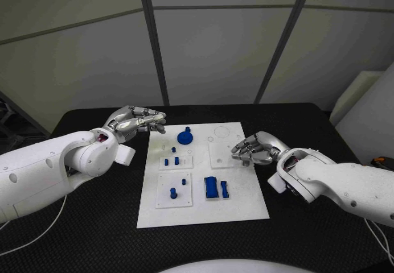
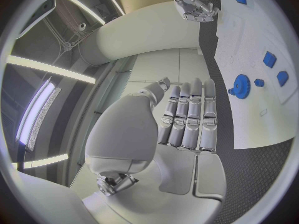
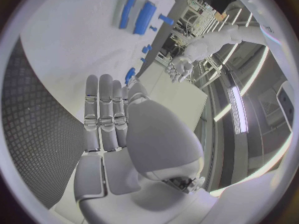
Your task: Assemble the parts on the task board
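we see the white task board [image 1: 202,213] mid-table, with a blue gear [image 1: 185,137] near its far end, small blue pegs [image 1: 173,161] and two blue blocks [image 1: 216,187] nearer. our left hand [image 1: 135,121] and right hand [image 1: 254,149] flank it, fingers loosely apart, holding nothing. which parts are seated we cannot tell, so the step stays unsettled.

Black table, white board at its centre

The table [image 1: 98,227] has a dark, finely textured top. The task board [image 1: 238,205], a white rectangular plate, lies flat on its middle, its long sides running away from the robot, with dark table surface showing all round it.
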Robot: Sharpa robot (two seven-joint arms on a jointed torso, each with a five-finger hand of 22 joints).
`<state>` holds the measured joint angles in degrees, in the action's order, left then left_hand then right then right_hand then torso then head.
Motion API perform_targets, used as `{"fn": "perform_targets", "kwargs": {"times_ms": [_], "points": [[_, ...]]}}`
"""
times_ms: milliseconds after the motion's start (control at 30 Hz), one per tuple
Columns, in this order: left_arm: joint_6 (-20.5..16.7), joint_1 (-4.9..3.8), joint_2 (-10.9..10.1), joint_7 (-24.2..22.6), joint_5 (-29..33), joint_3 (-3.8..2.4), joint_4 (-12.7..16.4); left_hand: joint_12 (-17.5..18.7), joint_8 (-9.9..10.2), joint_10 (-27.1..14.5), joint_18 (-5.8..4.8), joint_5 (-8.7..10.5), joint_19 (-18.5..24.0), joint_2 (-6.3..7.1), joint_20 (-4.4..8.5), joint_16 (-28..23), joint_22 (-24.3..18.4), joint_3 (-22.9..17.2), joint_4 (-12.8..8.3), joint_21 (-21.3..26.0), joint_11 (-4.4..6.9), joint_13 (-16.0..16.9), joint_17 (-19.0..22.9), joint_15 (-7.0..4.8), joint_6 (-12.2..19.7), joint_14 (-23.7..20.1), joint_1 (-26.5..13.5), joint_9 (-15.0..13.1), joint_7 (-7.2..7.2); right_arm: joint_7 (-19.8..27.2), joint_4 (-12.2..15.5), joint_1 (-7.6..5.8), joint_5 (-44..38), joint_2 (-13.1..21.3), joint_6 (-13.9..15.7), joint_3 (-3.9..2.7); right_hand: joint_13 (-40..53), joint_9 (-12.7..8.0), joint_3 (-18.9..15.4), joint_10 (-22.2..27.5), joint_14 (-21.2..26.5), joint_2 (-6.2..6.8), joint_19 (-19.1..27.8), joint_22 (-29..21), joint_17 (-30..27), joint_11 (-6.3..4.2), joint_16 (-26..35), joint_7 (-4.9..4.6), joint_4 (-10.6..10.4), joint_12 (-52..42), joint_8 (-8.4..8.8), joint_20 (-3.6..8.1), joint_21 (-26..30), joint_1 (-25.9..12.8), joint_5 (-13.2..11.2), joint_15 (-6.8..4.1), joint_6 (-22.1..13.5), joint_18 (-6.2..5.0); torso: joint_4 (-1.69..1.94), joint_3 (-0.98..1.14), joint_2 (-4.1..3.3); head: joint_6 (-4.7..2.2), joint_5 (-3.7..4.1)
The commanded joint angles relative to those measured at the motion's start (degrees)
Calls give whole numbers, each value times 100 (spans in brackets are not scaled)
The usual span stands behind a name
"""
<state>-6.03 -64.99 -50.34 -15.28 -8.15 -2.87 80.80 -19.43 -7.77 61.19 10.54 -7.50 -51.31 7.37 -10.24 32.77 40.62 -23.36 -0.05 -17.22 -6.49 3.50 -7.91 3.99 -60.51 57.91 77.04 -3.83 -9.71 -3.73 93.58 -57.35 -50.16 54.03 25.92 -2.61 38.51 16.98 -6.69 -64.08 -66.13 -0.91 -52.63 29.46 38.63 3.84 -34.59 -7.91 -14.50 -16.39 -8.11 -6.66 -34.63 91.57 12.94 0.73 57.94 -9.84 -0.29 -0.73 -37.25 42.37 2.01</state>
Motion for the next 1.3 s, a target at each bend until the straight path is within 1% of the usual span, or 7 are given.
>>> {"fn": "perform_targets", "kwargs": {"times_ms": [33, 233, 700, 733, 967, 1000, 1300], "points": [[-340, 49, 168, -723, 378, 0, -268, 313, 78, 173, -47, 17, 298, 62, -123, -616, -314, -88, 55, 403, -11, -4, 184, 97, -32, -7, -88, 6, 39, 1662, -664, -71, 2119, -322, -130, -8, -954, -169, 132, -140, 530, 3, 446, -404, -724, 132, 1054, -87, -76, 625, 173, -232, 674, 286, -113, 224, 40, 98, -37, -61, 212, -210, 21], [-771, 181, 552, -1159, 923, -2, -892, 1114, 327, 352, 7, 28, 685, 161, -398, -1756, -1080, -13, 149, 1188, -126, 2, 423, 283, 21, -18, -157, 5, 27, 2294, -1962, -113, 2911, -1156, -432, -132, -2432, -523, 175, -236, 503, 16, 430, -1017, -1890, 280, 2399, -192, -172, 1278, 453, -567, 1508, 144, -235, 505, 77, -60, -105, -101, 368, -545, 0], [-1393, 395, 1280, -1537, 1443, -20, -1749, 1602, 426, -819, -155, 3, 2397, -33, -651, -2928, -2538, 1534, 390, 1418, -328, 3, 433, 752, 610, -853, -176, 21, 251, 2736, -3500, -121, 3527, -2280, -852, -232, -3497, -1309, 57, 651, 1022, -70, 478, -1994, -3354, 571, 3109, -77, 366, 1299, 458, -933, 2786, -633, -320, 758, -451, -65, -90, -39, 511, -683, -109], [-1096, 391, 1235, -1252, 1205, -13, -1711, 1943, 777, -2378, -401, 225, 3199, -217, -145, -3277, -2979, 1741, 5, 1722, -42, -350, 791, 404, 2219, -2316, -2442, 383, 462, 2424, -3432, -113, 3176, -2249, -605, -225, -3851, -1698, 242, 2338, 2687, 91, 1914, -2251, -3863, 289, 3459, 185, 663, 1639, 811, -424, 2955, -3155, -620, 514, -2029, 296, -92, -59, 491, -651, -86], [-1462, 403, 1145, -1279, 1152, 28, -1357, 1943, 777, -3258, -514, 343, 3651, -737, 121, -3277, -3239, 1916, 5, 1722, 124, -350, 791, 226, 3115, -3125, -3633, 383, 971, 2535, -3065, -133, 3396, -2092, -315, -167, -3851, -1698, 669, 3288, 3575, 91, 2665, -2433, -3863, 135, 3459, 316, 873, 1639, 811, -201, 3463, -4538, -763, 377, -2897, 389, 17, 61, 596, -786, -190], [-1559, 406, 1121, -1286, 1138, 38, -1262, 1943, 777, -3363, -1054, 750, 3705, -737, 154, -3277, -3270, 1932, 5, 1722, 144, -350, 791, 203, 3221, -3222, -3781, 383, 971, 2565, -2968, -138, 3455, -2050, -238, -152, -3851, -1698, 669, 3408, 3692, 91, 2765, -2453, -3863, 115, 3459, 334, 891, 1639, 811, -167, 3463, -4715, -785, 360, -3009, 395, 25, 70, 604, -795, -197], [-2883, 451, 794, -1383, 948, 185, 20, 1943, 777, -4197, -1054, 750, 4128, -737, 425, -3277, -3511, 2336, 5, 1722, 649, -350, 791, 20, 4078, -4001, -4969, 383, 971, 2979, -1597, -213, 4276, -1463, 844, 66, -3851, -1698, 669, 4301, 4563, 91, 3511, -2946, -3863, -384, 3459, 791, 1450, 1639, 811, 79, 3463, -6035, -1294, -73, -3838, 519, 29, 73, 607, -799, -201]]}}
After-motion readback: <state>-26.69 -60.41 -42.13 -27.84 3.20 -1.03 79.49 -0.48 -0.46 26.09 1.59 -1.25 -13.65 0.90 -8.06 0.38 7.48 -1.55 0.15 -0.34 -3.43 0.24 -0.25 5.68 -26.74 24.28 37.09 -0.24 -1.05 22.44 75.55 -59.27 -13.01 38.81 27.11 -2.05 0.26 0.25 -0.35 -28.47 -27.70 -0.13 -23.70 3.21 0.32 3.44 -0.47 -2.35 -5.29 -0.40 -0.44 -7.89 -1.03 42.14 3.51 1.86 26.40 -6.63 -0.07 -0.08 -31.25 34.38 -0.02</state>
